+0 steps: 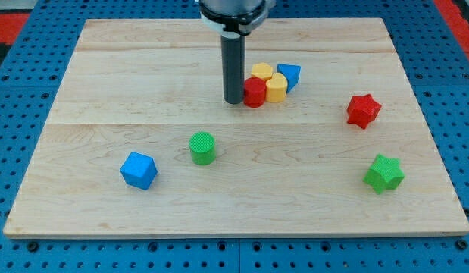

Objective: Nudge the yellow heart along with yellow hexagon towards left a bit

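A yellow heart (261, 72) and a yellow hexagon (276, 88) sit together right of the board's centre, near the view's top. A red block (254, 92) touches the heart's left side. A blue block (289, 76) touches the yellow blocks on the right. My tip (234, 101) stands just left of the red block, touching or nearly touching it. The rod rises straight up to the arm's black and white end at the view's top.
A red star (363, 111) lies at the right. A green star (384, 174) lies at the lower right. A green cylinder (203, 148) sits below centre. A blue cube (139, 170) lies at the lower left. The wooden board (105, 83) rests on a blue perforated base.
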Tool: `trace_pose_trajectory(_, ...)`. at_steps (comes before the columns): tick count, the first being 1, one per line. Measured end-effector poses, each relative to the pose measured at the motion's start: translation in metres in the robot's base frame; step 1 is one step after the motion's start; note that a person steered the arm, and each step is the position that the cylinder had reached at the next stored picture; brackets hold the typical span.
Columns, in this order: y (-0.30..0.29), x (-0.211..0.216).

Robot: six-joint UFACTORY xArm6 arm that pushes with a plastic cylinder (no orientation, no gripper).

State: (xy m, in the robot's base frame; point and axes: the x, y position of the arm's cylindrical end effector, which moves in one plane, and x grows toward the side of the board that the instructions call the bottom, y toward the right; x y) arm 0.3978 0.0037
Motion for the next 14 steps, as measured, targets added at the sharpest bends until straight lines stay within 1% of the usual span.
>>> trace_pose_trajectory(1, 0.01, 0.016)
trace_pose_trajectory(2, -0.004, 0.03)
trace_pose_trajectory(3, 0.0, 0.074)
trace_pose_trajectory(4, 0.025, 0.102)
trace_pose_trajectory(5, 0.045, 0.087)
trace_pose_trajectory(6, 0.046, 0.065)
trace_pose_trajectory(7, 0.063, 0.064)
trace_pose_trajectory(9, 0.102, 0.048)
trace_pose_trajectory(11, 0.109, 0.018)
trace_pose_trajectory(13, 0.114, 0.015)
trace_pose_trajectory(14, 0.114, 0.005)
